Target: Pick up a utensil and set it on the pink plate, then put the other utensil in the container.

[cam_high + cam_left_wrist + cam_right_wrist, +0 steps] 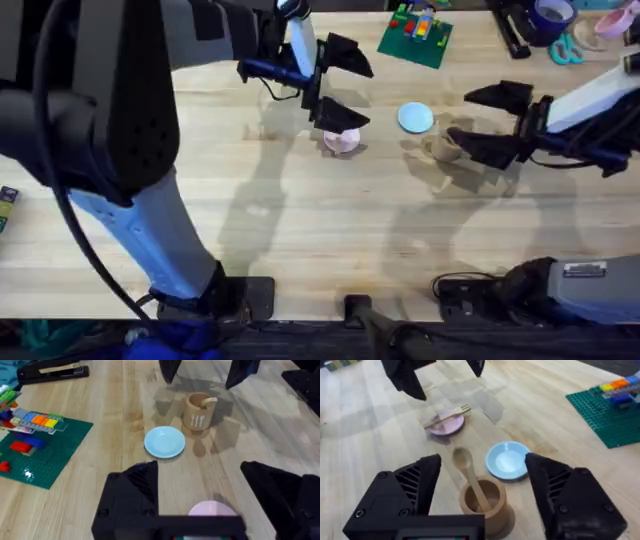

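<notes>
Right wrist view: the right gripper (480,497) hangs spread and empty directly over the container (484,502), where the spoon (470,474) leans handle-down. Toward the table's middle, the fork (448,416) lies across the pink plate (448,425), the left gripper (440,372) released above it.

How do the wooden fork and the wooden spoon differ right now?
The fork lies flat across the pink plate; the spoon stands tilted in the tan cup, bowl end up. The fork ends in short tines, the spoon in a rounded bowl. Both are pale wood and similar in length.

Bright, soft shadows (blurred near arm)
</notes>
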Action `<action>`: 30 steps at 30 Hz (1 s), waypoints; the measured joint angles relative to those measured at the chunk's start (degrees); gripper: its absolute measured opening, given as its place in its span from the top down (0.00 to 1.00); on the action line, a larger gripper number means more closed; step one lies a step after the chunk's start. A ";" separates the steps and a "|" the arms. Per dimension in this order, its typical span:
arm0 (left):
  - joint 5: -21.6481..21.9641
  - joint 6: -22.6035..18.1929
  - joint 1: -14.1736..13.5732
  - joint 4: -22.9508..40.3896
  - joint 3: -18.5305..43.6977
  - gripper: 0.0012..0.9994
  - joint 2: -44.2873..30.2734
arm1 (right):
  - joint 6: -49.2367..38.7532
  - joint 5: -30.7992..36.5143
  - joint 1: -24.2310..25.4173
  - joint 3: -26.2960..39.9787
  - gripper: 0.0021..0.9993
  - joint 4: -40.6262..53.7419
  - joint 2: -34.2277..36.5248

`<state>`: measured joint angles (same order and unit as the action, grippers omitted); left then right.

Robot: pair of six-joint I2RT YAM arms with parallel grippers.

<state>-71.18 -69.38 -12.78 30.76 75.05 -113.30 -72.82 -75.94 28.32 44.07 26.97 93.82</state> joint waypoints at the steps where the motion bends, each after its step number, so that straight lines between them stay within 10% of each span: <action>1: 0.00 0.00 0.00 0.02 0.00 0.01 0.00 | 0.16 -0.02 -0.02 0.00 0.00 0.50 -1.07; 17: 0.00 0.00 0.00 0.01 0.00 0.01 0.00 | 4.47 -0.15 -6.14 0.19 0.00 1.34 -16.67; 30: -0.17 -0.71 0.00 -3.87 0.00 0.01 0.00 | 32.45 9.35 -9.40 6.07 0.00 1.40 -26.37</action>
<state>-71.35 -70.10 -12.78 26.89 75.05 -113.30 -40.37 -66.59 18.92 50.14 28.38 67.46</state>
